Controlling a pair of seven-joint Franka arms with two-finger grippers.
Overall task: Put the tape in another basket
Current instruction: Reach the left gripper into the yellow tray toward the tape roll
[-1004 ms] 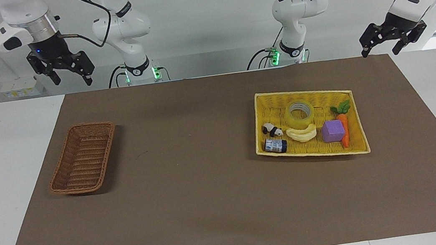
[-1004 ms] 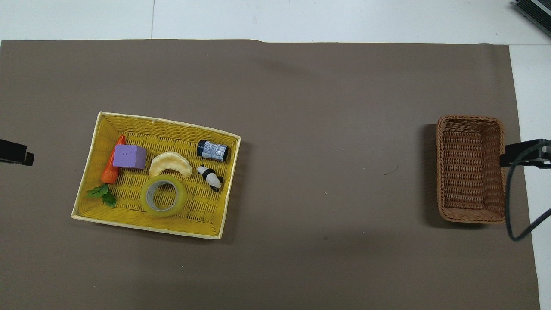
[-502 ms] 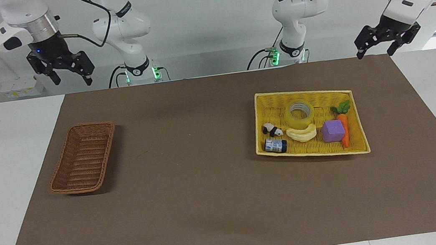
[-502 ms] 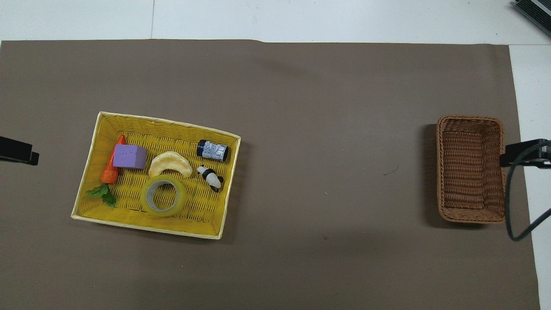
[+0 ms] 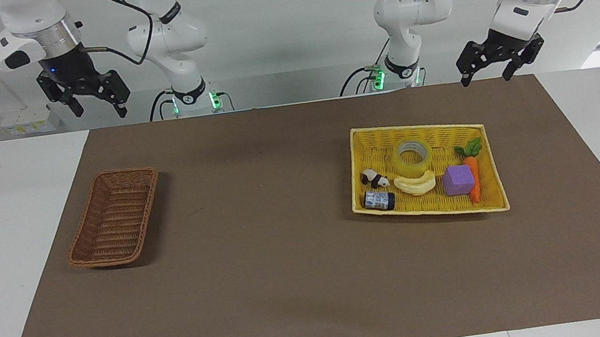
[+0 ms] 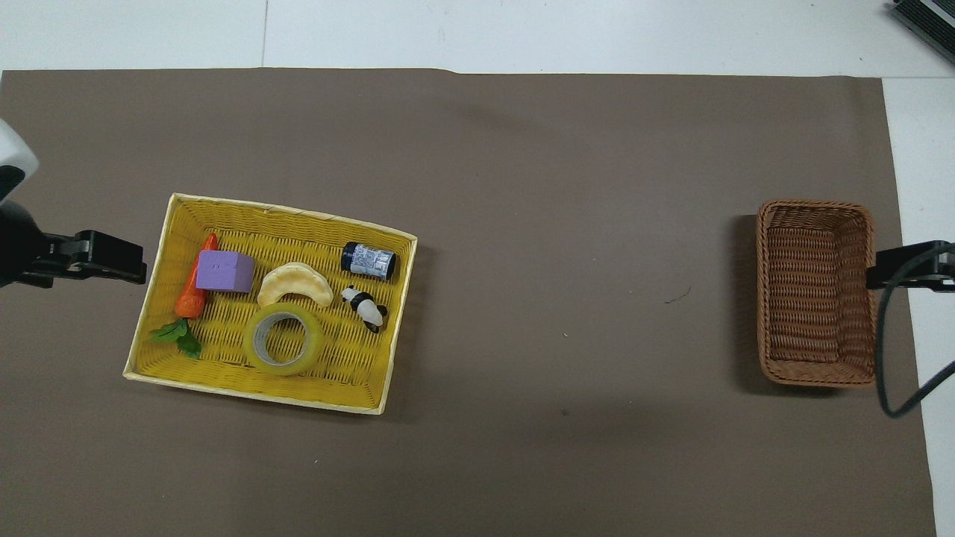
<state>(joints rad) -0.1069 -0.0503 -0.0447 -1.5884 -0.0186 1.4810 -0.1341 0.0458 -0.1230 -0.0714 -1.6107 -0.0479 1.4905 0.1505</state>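
The tape (image 5: 413,156) (image 6: 282,341), a translucent yellow roll, lies flat in the yellow basket (image 5: 416,129) (image 6: 287,211), on the side nearest the robots. The reddish-brown wicker basket (image 5: 114,216) (image 6: 815,291) stands empty toward the right arm's end of the table. My left gripper (image 5: 485,78) (image 6: 134,265) hangs open in the air above the mat, just outside the yellow basket's end wall toward the left arm's end. My right gripper (image 5: 100,111) (image 6: 877,277) waits open, high by the wicker basket's outer rim. Neither gripper holds anything.
The yellow basket also holds a pale banana (image 5: 415,183), a purple block (image 5: 458,180), a toy carrot (image 5: 471,169), a small panda figure (image 5: 374,178) and a dark little jar (image 5: 379,200). A brown mat (image 5: 263,243) covers the table between the two baskets.
My left gripper has swung in from the left arm's end of the table toward the yellow basket. The right arm and all objects have stayed put.
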